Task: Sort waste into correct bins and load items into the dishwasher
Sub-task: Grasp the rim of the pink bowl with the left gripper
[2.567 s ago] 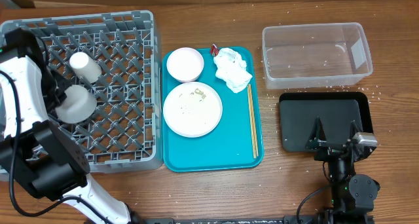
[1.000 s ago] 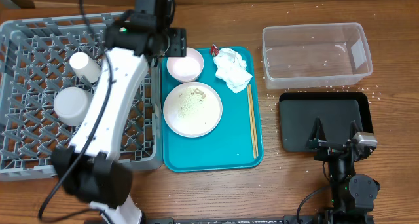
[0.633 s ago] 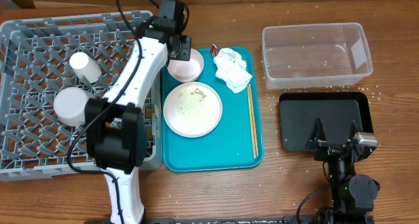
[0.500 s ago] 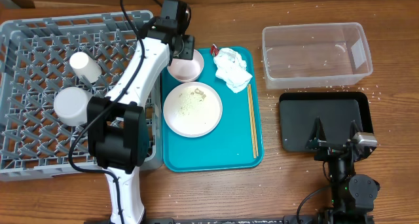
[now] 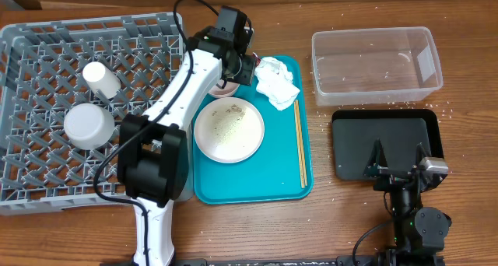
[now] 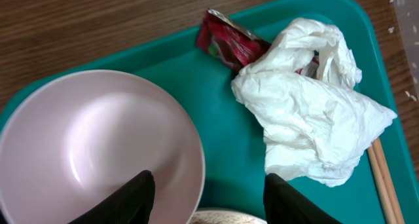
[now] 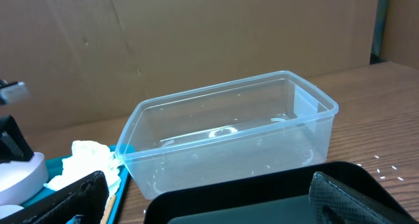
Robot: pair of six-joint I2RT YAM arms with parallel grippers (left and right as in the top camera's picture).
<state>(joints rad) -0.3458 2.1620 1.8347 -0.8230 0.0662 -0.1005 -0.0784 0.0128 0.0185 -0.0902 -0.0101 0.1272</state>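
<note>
Now the left gripper (image 6: 208, 188) hangs half open, rim of the pale bowl (image 6: 91, 145) between its fingers — napkin (image 6: 308, 126) just beyond — so next, I'd say: pinch that rim, lift it to the dish rack (image 5: 148, 33).

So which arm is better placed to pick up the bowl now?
Left. Its jaws are open with the bowl rim between them; the right arm sits far off at the black tray.
</note>
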